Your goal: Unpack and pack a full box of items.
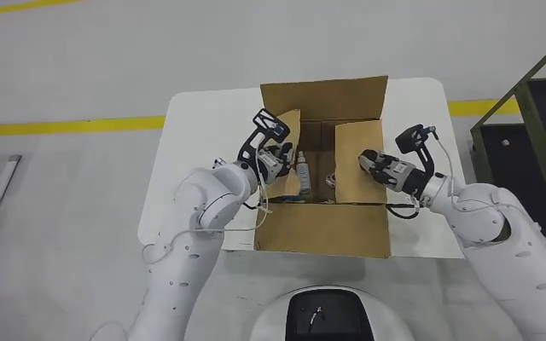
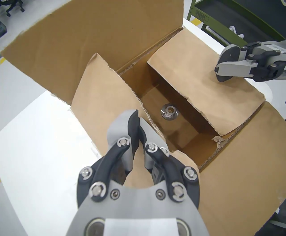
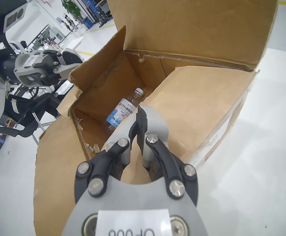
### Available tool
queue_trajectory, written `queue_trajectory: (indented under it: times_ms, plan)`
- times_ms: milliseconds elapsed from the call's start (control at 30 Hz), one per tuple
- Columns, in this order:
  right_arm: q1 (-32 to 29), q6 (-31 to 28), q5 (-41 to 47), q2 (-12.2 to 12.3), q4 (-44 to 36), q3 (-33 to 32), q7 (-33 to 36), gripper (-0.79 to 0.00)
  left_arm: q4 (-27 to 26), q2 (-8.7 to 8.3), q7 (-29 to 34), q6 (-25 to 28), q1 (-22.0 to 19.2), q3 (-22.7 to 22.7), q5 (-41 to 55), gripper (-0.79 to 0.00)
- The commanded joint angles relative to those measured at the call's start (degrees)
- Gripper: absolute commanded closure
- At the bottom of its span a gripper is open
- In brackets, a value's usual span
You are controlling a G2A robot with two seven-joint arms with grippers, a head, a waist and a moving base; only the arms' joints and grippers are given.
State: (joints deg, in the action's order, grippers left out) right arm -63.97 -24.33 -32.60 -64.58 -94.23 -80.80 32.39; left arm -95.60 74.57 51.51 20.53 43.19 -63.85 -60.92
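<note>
Left claw (image 2: 134,116) is sitting squeezed together at the box's (image 1: 322,230) left flap (image 2: 100,93), maybe pinching its edge, hard to tell. Right claw (image 3: 139,114) is hovering closed, holding nothing, over the right flap (image 3: 196,100). Bottle (image 3: 125,109) and metal disc (image 2: 169,111) are lying inside the box.

Floor (image 1: 128,51): light grey, smooth. Yellow line (image 1: 77,126) runs across floor behind white desk (image 1: 205,136). Dark green metal rack (image 1: 516,136) beside desk. Potted plant (image 3: 71,9) in bright hall.

Both arms bent inward, left claw (image 2: 134,116) pinched closed, right claw (image 3: 139,112) pinched closed
</note>
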Motion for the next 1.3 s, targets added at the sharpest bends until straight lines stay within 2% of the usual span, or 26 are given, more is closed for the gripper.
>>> queue_trajectory:
  times_ms: [0,233,533,767,933,1100,1233,1267]
  plan:
    - [0.3,0.3,0.1,0.0,-0.1,-0.5,-1.0,0.0,1.0,0.08,-0.8,0.4,-0.2,0.6,0.4,0.0]
    - [4.0,5.8,0.0,0.3,3.2,-5.4,-7.3,0.0,4.3,0.16,-1.2,1.8,-1.1,2.0,1.2,0.0]
    - [16.3,9.1,4.3,-0.2,18.4,-4.7,-9.4,0.0,5.6,0.08,-1.1,1.7,-1.1,2.6,1.9,0.0]
    - [25.8,5.7,14.0,-1.8,32.6,0.4,-7.3,0.0,5.8,-0.01,-1.2,1.4,-1.3,2.8,2.1,0.0]
    - [31.0,1.2,21.6,-3.1,40.1,3.8,-3.7,0.0,5.8,-0.1,-1.2,1.2,-1.3,2.8,1.9,0.0]
    - [33.2,-4.7,22.5,-3.3,42.3,5.1,-1.0,0.0,5.7,-0.19,-1.3,0.9,-1.3,2.9,1.7,0.0]
    - [32.7,-6.6,23.0,-3.0,42.0,4.6,0.2,0.0,5.7,-0.27,-1.5,0.7,-1.3,2.9,1.5,0.0]
    - [32.4,-6.9,22.4,-2.8,41.6,4.5,0.3,0.0,5.8,-0.29,-1.5,0.7,-1.4,2.9,1.5,-0.025]
